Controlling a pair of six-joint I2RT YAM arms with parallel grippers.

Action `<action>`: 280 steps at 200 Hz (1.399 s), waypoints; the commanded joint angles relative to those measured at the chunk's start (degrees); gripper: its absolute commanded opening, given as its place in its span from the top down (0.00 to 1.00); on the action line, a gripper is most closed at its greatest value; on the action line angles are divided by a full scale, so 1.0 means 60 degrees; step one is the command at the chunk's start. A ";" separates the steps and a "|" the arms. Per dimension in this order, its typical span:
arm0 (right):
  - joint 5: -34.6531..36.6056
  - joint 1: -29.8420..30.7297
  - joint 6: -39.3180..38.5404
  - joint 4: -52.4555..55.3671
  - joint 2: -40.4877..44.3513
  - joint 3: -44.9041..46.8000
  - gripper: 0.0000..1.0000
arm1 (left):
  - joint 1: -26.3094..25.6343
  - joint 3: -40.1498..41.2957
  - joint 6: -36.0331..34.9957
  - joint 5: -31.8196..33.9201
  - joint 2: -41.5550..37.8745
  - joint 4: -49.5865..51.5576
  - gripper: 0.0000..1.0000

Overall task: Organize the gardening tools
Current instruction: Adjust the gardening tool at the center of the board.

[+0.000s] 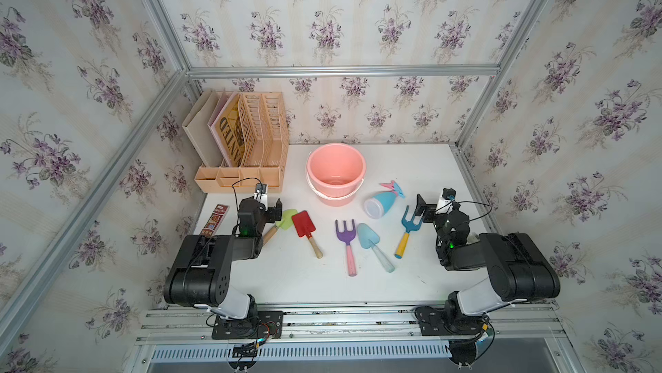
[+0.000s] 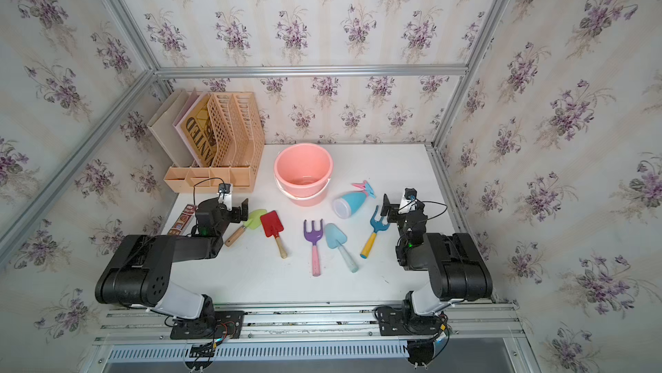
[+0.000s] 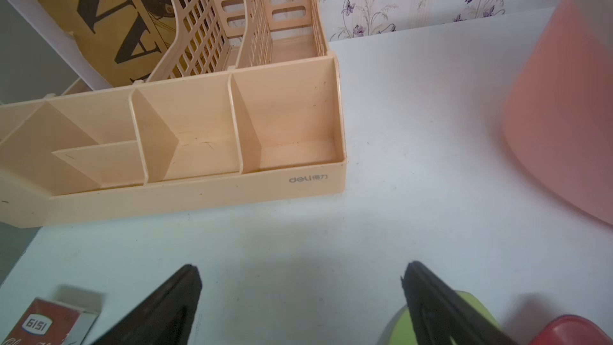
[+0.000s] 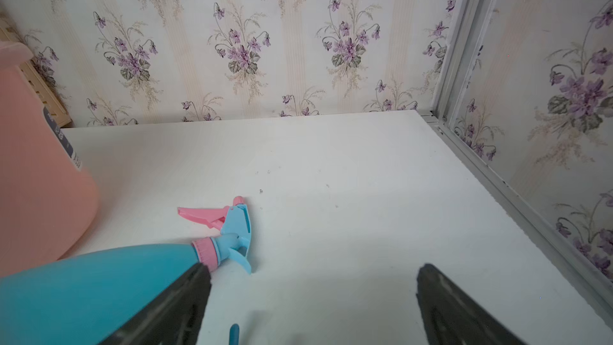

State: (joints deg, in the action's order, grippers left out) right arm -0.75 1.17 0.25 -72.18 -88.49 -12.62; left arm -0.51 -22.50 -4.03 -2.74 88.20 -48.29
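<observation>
Checking containers: your pink bucket stands upright, inner floor bare; organizer holds a printed board in a rear slot. Gardening tools lie on worktop, nr bucket. L jaws, R jaws: released, nothing held.

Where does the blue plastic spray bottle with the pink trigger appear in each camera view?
In both top views: spray bottle on its side, right of the round pink plastic bucket.
Left wrist: not in it.
Right wrist: close up, beside the bucket, partly behind a right gripper finger.
Shared landmark: the bucket, in all four views.
</observation>
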 commanded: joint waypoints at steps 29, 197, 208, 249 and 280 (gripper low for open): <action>0.0067 0.0010 0.0048 -0.0245 0.0001 -0.0035 0.00 | 0.0001 -0.0043 -0.0049 0.0062 -0.0023 -0.0264 0.01; 0.2272 0.0578 0.0209 0.4436 0.1427 -0.2365 0.00 | -0.0637 -0.0737 -0.0488 0.1025 -0.1002 0.1778 0.01; 0.2334 0.0605 0.0360 0.4969 0.1711 -0.2913 0.00 | -0.0730 -0.1394 -0.0473 0.1031 -0.1275 0.3187 0.01; 0.1999 0.0664 0.1917 0.9202 0.1692 -0.5442 0.00 | -0.0780 -0.3519 0.0030 -0.0144 -0.2223 0.7358 0.01; 0.0469 0.0757 0.2668 1.1108 0.1619 -0.6551 0.00 | -0.0779 -0.4288 0.0662 -0.1732 -0.2459 0.9312 0.01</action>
State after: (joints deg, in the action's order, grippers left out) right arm 9.15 5.48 10.50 -21.17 -78.15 -47.53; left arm -5.19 -45.54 -3.75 -3.84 74.06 -7.55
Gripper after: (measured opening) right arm 0.998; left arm 0.990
